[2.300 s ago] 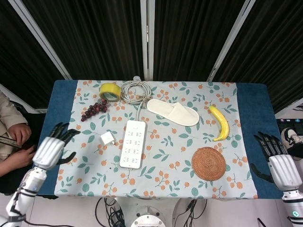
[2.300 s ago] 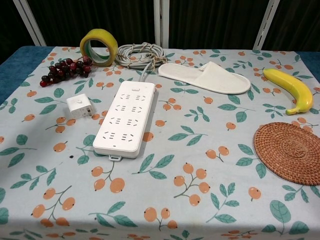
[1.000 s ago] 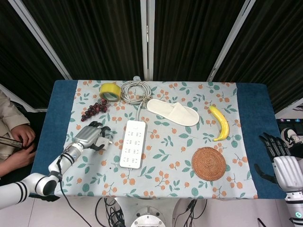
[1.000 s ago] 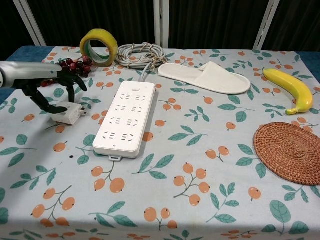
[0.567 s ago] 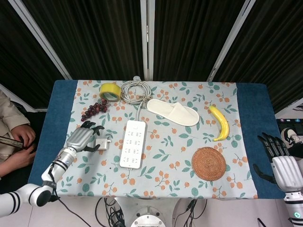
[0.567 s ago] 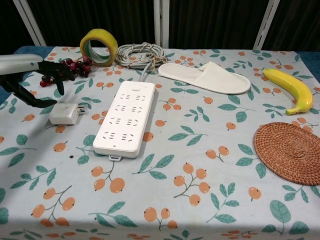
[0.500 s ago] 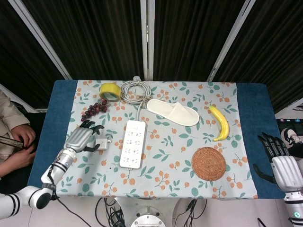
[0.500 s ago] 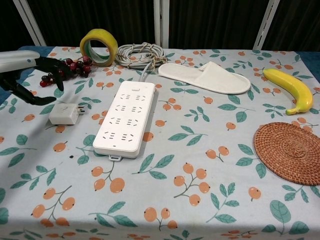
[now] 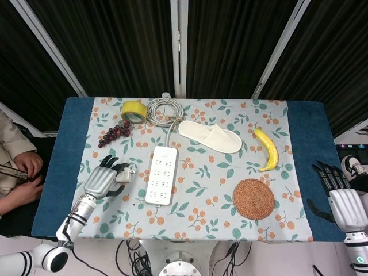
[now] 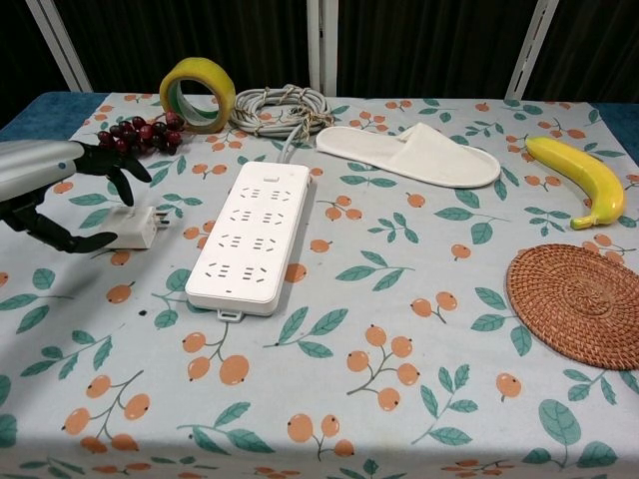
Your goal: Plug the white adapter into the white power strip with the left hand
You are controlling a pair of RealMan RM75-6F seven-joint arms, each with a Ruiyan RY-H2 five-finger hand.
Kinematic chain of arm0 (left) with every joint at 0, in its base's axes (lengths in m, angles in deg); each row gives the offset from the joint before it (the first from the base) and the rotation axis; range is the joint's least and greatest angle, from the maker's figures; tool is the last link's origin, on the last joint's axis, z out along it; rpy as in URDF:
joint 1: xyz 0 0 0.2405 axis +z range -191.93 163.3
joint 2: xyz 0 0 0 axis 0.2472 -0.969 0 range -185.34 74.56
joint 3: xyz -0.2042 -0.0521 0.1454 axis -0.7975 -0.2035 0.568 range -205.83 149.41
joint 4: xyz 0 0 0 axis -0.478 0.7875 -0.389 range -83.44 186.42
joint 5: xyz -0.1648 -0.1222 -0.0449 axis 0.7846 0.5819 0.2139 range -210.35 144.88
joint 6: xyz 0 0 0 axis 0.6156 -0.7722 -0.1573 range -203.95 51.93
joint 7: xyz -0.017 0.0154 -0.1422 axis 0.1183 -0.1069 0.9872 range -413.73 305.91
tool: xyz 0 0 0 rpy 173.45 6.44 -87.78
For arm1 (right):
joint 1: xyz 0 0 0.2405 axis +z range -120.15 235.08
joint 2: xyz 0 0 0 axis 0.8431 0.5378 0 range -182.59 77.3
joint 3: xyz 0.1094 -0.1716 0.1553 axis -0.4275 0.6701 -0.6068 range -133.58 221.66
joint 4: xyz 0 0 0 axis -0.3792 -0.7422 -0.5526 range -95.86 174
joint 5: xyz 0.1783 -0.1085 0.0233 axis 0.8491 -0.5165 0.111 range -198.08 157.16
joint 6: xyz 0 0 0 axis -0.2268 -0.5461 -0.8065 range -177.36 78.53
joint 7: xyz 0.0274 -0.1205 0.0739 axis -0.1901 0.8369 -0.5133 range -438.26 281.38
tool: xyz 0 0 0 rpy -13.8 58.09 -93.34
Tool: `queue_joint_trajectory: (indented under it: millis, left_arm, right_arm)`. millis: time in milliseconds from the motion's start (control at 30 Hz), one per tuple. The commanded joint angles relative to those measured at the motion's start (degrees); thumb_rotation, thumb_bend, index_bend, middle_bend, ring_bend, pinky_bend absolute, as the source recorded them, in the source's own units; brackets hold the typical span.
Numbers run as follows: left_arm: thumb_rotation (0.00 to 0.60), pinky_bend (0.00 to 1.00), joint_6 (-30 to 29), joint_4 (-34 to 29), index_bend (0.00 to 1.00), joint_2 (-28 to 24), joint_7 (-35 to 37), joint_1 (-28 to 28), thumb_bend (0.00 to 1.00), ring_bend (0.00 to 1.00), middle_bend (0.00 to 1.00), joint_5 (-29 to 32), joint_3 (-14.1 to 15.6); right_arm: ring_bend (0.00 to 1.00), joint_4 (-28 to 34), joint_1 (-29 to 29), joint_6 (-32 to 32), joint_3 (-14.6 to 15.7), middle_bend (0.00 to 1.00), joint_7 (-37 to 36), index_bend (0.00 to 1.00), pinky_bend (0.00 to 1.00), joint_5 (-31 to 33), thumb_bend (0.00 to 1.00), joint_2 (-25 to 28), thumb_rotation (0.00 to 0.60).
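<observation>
The white adapter (image 9: 123,174) (image 10: 133,229) lies on its side on the floral cloth, just left of the white power strip (image 9: 161,175) (image 10: 252,235), with its prongs toward the strip. My left hand (image 9: 102,179) (image 10: 48,192) hovers at the adapter's left side. Its fingers (image 10: 122,164) are spread over the adapter's far side and its thumb (image 10: 72,240) curls along the near side, without a firm grip that I can see. My right hand (image 9: 344,203) stays open past the table's right edge, seen only in the head view.
Behind the strip lie a yellow tape roll (image 10: 198,93), dark grapes (image 10: 130,140), a coiled cable (image 10: 280,108) and a white slipper (image 10: 409,153). On the right are a banana (image 10: 582,178) and a woven coaster (image 10: 577,304). A person (image 9: 14,155) sits beyond the left edge.
The adapter was tipped onto its side and nudged left a second ago. My left hand then drew back and has now come down with its fingers bracketing the adapter.
</observation>
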Motion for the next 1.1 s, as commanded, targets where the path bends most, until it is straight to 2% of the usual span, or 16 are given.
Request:
queue_joint_trajectory:
  millis: [33,567,767,967,1100]
  left_arm:
    - [0.560,0.00,0.64,0.49,0.19,0.24,0.31,-0.10,0.32,0.08,0.29,0.42,-0.34]
    - [0.558,0.00,6.38,2.45,0.17,-0.07,3.42,-1.54,0.32,0.08,0.29,3.13,-1.99]
    - [0.559,0.00,9.96,3.58,0.17,-0.84,7.68,-2.80,0.33,0.08,0.29,3.98,-3.20]
    - [0.562,0.01,14.25,4.92,0.17,-2.05,15.71,-4.12,0.34,0.08,0.29,4.08,-4.81]
    - [0.559,0.01,14.81,5.87,0.17,-2.46,18.86,-4.34,0.34,0.08,0.30,3.19,-5.23]
  right_arm:
    - [0.00,0.03,-0.06,-0.04,0.04,0.01,0.05,0.00,0.00,0.02,0.25,0.02,0.600]
    - [0.00,0.16,-0.44,-0.61,0.04,0.01,0.24,0.00,0.00,0.17,0.25,-0.03,0.600]
    - [0.00,0.16,-0.59,-0.88,0.02,0.01,0.27,0.00,0.00,0.12,0.25,-0.07,0.600]
    - [0.00,0.27,-0.82,-1.18,0.01,0.01,0.36,0.00,0.00,0.19,0.25,-0.04,0.600]
    - [0.00,0.32,-0.96,-1.35,0.01,0.01,0.43,0.00,0.00,0.23,0.25,-0.05,0.600]
